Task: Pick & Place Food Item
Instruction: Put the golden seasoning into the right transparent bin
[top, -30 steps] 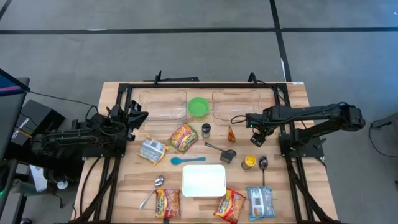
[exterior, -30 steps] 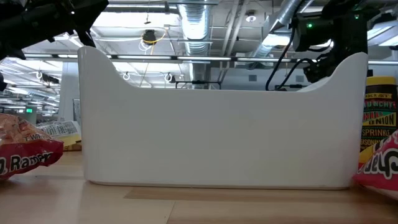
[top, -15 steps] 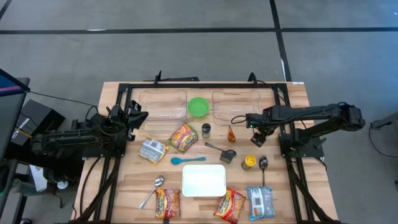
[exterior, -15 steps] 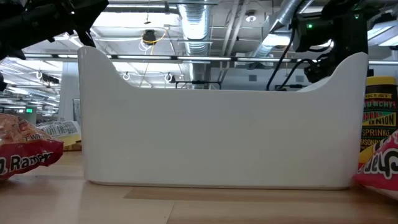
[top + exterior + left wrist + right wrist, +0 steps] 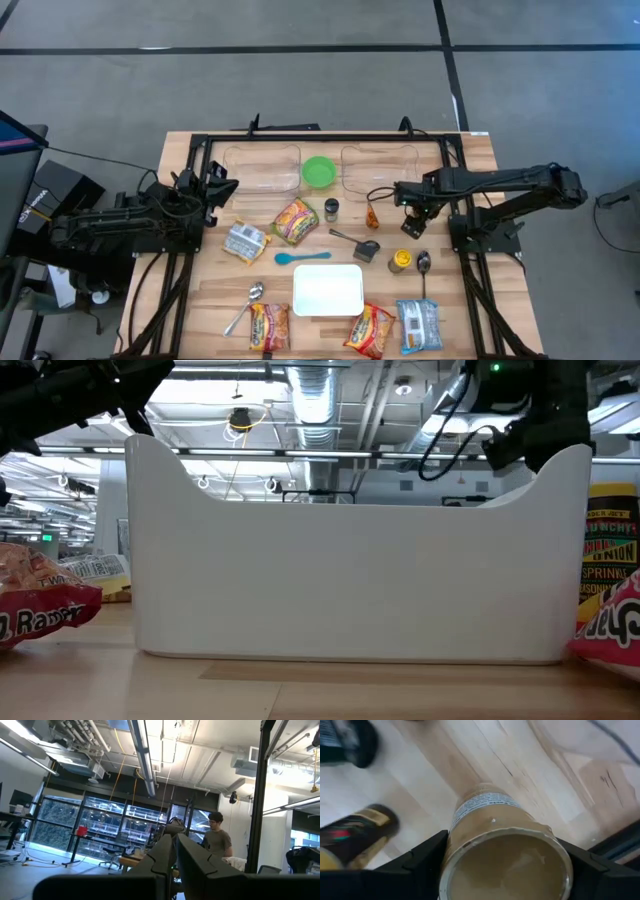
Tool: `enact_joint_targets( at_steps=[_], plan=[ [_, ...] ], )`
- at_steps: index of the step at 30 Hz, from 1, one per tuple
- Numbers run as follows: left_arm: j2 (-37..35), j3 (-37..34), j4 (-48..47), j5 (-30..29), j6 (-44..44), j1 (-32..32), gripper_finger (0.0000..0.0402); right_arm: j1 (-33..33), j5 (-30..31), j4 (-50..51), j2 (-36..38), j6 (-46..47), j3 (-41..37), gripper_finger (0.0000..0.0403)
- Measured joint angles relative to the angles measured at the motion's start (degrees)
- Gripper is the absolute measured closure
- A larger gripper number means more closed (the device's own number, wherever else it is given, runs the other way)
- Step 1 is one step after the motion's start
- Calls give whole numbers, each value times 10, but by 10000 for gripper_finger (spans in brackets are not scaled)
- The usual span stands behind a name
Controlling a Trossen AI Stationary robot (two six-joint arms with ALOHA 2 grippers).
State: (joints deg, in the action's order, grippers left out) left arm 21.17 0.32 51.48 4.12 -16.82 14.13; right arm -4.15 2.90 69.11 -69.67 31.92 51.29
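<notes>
Right gripper [image 5: 407, 229] w/ fingers [image 5: 417, 860] spread wide on either side of a clear plastic jar with tan contents; its closed bottom end faces the wrist camera, a printed label wraps round the body, and whether it rests on the desk can't be told. Top-down, this gripper sits at the right-centre of the wooden desk [image 5: 470, 150], just above a yellow-lidded jar [image 5: 400, 260] and beside a metal spoon [image 5: 423, 263]. A small orange packet [image 5: 372, 214] lies just to its left, near a dark spice jar [image 5: 331, 209].

Further out: green bowl [image 5: 319, 171] between two clear trays at the back; a red-orange noodle pack [image 5: 294, 221], a blue spoon [image 5: 300, 257] & a silver-white packet [image 5: 244, 241] mid-desk. White rectangular tub [image 5: 328, 289] near the front edge, w/ snack bags either side: two red/orange ones [image 5: 268, 326] [image 5: 369, 330] and a blue one [image 5: 418, 325]. Second spoon [image 5: 246, 305] at front left.

Left gripper [image 5: 222, 189] waits at the desk's left edge, fingers [image 5: 165, 855] pressed together, pointing out at the room, where a person [image 5: 216, 840] stands in the background
</notes>
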Motion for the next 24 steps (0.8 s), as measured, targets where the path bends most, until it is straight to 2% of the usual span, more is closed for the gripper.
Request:
enact_joint_targets(
  at_steps=[14, 24],
  plan=[
    [0, 0, 0, 0, 0, 0, 380, 53, 3, 15, 0, 0, 117, 121],
    [0, 0, 0, 0, 0, 0, 380, 51, 75, 16, 1, -61, 205, 121]
  ],
)
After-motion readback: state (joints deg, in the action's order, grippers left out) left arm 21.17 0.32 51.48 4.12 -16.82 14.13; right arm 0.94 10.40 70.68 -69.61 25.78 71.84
